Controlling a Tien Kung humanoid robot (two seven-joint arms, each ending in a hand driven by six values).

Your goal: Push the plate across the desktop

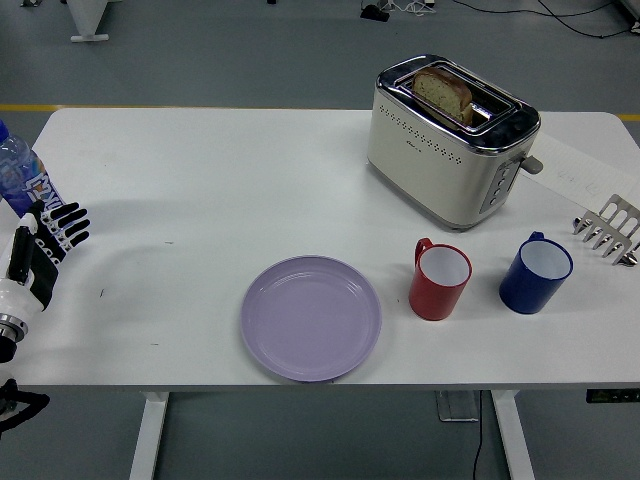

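While the lavender plate point(311, 318) lies flat near the bottom centre of the frame, close to the near edge of the white bench point(230, 180), the robot's left hand point(42, 247) hovers at the far left edge, well apart from it. Its black fingers point(68, 222) are released and loosely spread, grasping nothing, pointing toward the upper right. Just above the hand, at the left edge, stands a plastic water bottle point(20, 180) with a blue label, partly cut off by the frame. To the right of the plate sits a red mug point(439, 280) with a white interior, its handle turned to the upper left; further right is a blue mug point(536, 272), also white inside. A cream-and-chrome toaster point(450, 140) occupies the upper right of the bench, a slice of bread point(443, 94) standing up out of one slot. At the right edge, a small metal rack point(609, 231) rests beside a strip of paper point(570, 172). The right hand is out of view.
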